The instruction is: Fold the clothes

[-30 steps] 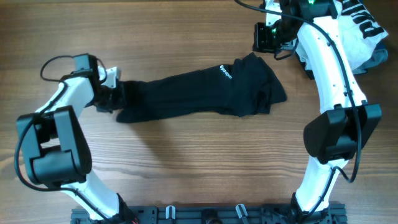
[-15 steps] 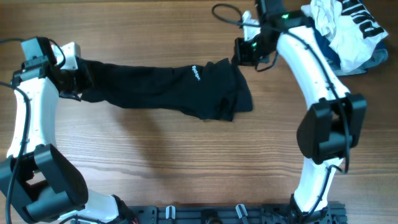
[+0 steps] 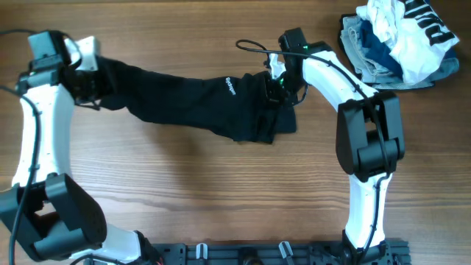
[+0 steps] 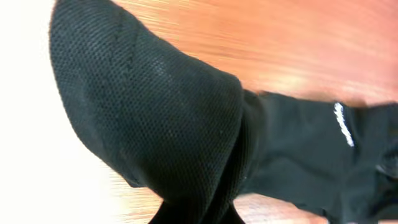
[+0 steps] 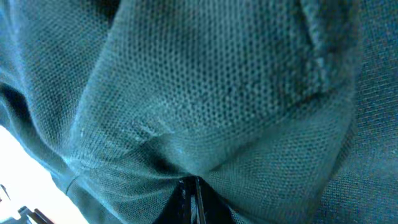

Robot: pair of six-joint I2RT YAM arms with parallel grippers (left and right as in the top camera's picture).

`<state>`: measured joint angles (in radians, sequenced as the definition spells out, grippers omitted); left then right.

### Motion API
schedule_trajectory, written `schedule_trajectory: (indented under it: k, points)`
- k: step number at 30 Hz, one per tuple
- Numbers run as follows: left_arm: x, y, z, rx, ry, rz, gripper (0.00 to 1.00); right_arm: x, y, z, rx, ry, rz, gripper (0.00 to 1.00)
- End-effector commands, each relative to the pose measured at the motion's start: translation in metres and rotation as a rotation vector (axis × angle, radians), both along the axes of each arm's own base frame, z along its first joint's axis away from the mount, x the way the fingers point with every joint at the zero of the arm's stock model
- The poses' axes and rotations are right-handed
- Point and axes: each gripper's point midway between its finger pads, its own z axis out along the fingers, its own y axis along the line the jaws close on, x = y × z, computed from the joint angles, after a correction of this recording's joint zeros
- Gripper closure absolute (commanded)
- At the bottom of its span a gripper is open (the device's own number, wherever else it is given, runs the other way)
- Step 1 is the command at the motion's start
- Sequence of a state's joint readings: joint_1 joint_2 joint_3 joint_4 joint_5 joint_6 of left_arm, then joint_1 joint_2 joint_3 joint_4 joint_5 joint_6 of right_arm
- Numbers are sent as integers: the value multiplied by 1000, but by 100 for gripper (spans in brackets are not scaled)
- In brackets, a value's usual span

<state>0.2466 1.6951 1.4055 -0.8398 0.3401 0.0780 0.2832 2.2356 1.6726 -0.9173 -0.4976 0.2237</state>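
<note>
1. the black garment (image 3: pixel 184 103) is lying stretched between both grippers, its long axis running from the left gripper (image 3: pixel 87 81) across to the right gripper (image 3: pixel 276 88), with its bunched end pointing right.
2. the left gripper is clamping tight on the narrow end of the cloth.
3. the right gripper is pinching closed on the bunched end, just beside the white logo (image 3: pixel 229 86).
4. compared with a second ago, the garment is sitting further left, and the right gripper is now over the cloth instead of beyond its edge.

One black garment (image 3: pixel 191 110), one heap (image 3: pixel 397 40) of perhaps three clothes, two arms (image 3: pixel 33 147) (image 3: pixel 327 73).
</note>
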Motion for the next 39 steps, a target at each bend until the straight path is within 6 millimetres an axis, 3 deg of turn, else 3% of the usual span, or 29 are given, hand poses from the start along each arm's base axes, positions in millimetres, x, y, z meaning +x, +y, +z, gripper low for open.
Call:
schedule_trajectory:
  k: [1,7,17,20,26,27,28,29,30,34,39]
  points:
    - [2,-37,7,57,-8,-110,96,-1,2,-5,18,30,-21,96]
    - [-5,-75,-16,136,76,-203,96,-2,2,-5,18,29,-18,96]
    - [-6,-141,-75,105,187,-343,96,-1,1,-5,18,27,-18,96]
    - [0,-161,-80,89,167,-356,96,-1,1,-5,18,28,-19,96]
    - [16,-193,-71,59,74,-352,94,-3,1,-5,15,36,-18,96]
    - [16,-195,-71,59,70,-358,89,-4,1,-5,14,38,-19,96]
    - [15,-197,-71,60,69,-364,66,-4,1,-5,14,37,-18,96]
    - [15,-199,-71,60,70,-369,28,-3,1,-5,15,37,-18,96]
    - [14,-200,-71,60,70,-372,0,-3,1,-5,15,36,-19,96]
    - [15,-199,-70,63,65,-367,0,-3,0,-5,15,39,-21,96]
    - [19,-185,-40,59,36,-334,0,-3,-6,-5,16,48,-31,96]
